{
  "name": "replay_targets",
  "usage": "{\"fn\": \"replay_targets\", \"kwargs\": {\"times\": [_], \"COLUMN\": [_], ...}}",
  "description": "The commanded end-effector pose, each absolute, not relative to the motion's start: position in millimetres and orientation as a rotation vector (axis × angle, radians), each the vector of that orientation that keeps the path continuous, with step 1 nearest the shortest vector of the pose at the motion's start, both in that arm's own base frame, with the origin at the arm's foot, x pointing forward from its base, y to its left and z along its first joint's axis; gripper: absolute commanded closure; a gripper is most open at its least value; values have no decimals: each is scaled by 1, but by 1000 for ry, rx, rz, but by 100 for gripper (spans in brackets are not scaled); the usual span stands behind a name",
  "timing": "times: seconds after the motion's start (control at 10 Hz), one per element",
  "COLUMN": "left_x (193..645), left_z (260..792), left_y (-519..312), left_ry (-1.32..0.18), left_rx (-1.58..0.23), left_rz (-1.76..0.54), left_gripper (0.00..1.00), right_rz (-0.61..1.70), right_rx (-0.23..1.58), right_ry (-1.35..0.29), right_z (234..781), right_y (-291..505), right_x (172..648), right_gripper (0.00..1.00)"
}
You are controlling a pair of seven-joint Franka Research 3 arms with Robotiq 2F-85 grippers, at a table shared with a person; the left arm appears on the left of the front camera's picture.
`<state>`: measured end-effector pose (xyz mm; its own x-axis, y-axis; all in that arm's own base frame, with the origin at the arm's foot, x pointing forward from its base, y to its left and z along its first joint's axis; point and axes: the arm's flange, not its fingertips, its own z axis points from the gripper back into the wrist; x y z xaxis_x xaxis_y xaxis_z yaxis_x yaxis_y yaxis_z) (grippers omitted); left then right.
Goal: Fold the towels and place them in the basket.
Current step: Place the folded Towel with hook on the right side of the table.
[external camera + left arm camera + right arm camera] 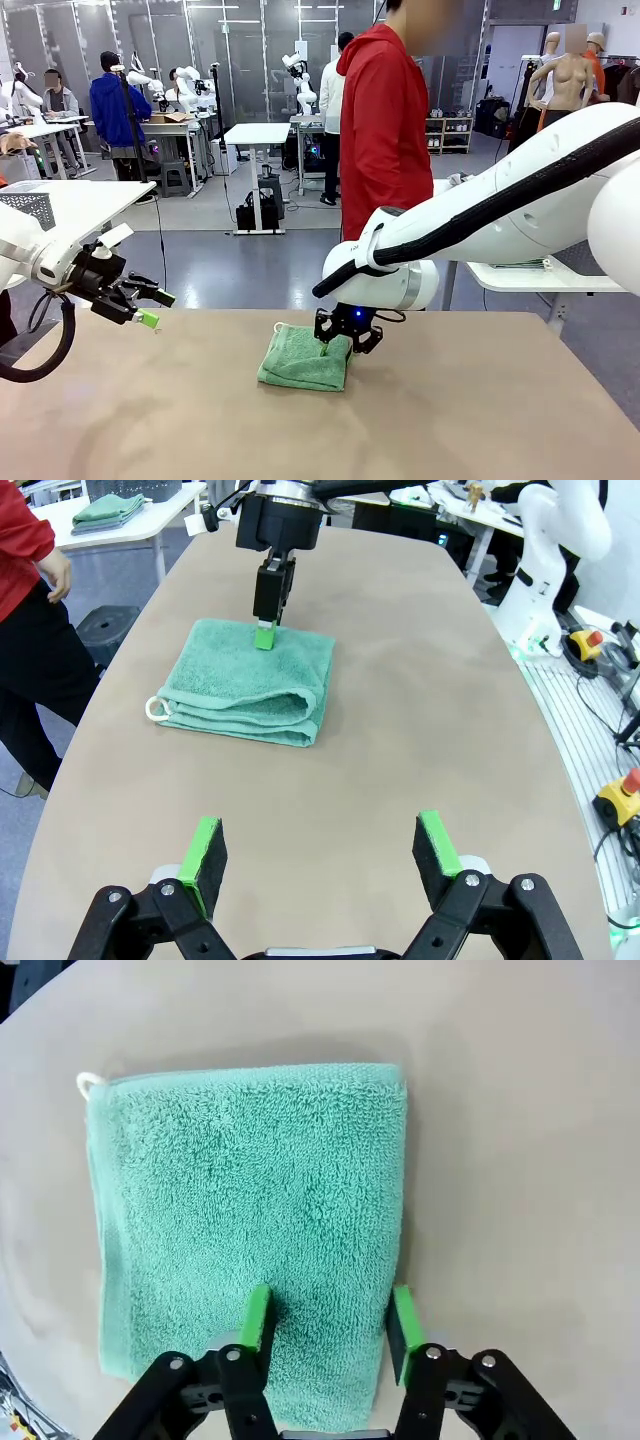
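Straddling an edge of the mint towel [250,1210] for a lift, the right gripper [328,1320] sits half-narrowed, grip unclear; the left gripper [320,855] hangs open.

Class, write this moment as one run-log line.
left gripper: open, above table, apart from towel | right gripper: jaws apart, down on towel's edge | mint green towel: folded, flat on table
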<state>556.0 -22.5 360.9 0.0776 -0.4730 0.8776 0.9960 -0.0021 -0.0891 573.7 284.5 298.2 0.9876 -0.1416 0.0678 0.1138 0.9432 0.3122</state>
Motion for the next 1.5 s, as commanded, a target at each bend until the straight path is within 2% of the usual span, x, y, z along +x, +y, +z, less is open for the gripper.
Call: {"fn": "replay_targets", "kwargs": {"times": [0.0,0.4,0.5,1.2,1.3,1.4], "left_x": [555,555,555,555,555,555], "left_z": [364,364,364,364,364,364], "left_y": [-23,-23,-23,-23,-23,-23], "left_ry": [-765,-765,-765,-765,-765,-765], "left_rx": [-889,-889,-889,-889,-889,-889], "left_rz": [-1358,-1358,-1358,-1358,-1358,-1358], "left_gripper": [6,6,6,6,6,6], "right_rz": [-143,-136,-132,-124,-124,-120], "right_rx": [331,314,309,313,314,285], "right_ry": [-100,-108,-111,-95,-96,-116], "right_z": [297,300,301,300,300,306], "right_y": [287,289,289,287,287,270], "right_x": [578,576,575,575,576,583], "right_gripper": [55,95,100,100,93,93]}}
